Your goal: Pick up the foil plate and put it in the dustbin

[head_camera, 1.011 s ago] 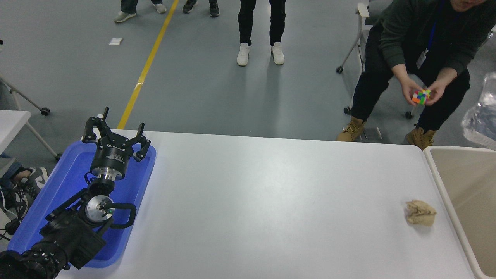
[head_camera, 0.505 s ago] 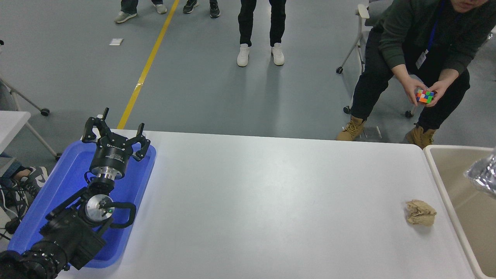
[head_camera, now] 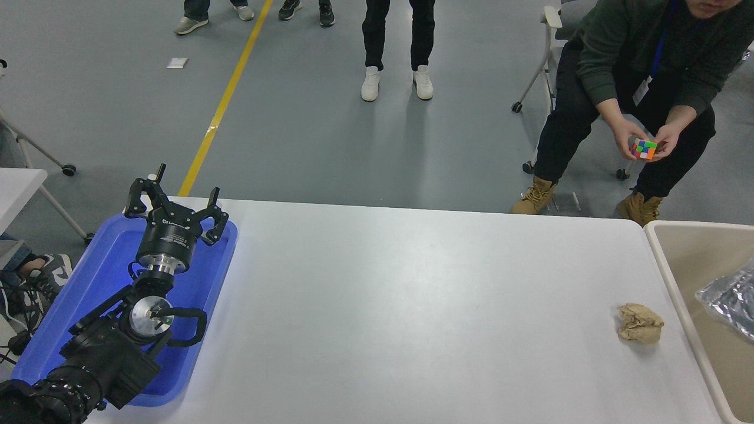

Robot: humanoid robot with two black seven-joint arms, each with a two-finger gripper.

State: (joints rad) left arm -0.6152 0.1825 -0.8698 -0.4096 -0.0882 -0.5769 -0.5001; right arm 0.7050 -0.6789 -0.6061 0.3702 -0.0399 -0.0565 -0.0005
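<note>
The shiny silver foil plate [head_camera: 730, 300] shows at the right edge, inside the outline of the beige dustbin [head_camera: 671, 271], cut off by the picture's edge. I cannot tell whether anything holds it. My right gripper is out of view. My left gripper [head_camera: 174, 203] is parked open over the blue tray at the lower left, holding nothing.
A crumpled tan paper ball [head_camera: 639, 323] lies on the white table [head_camera: 412, 306] near the dustbin. A blue tray [head_camera: 106, 277] sits at the left edge. A seated person at the far right turns a puzzle cube [head_camera: 644, 148]; others stand beyond the table.
The foil plate has dropped from high at the right edge down into the dustbin's outline. The person has shifted the cube in their hands. The left arm has not moved.
</note>
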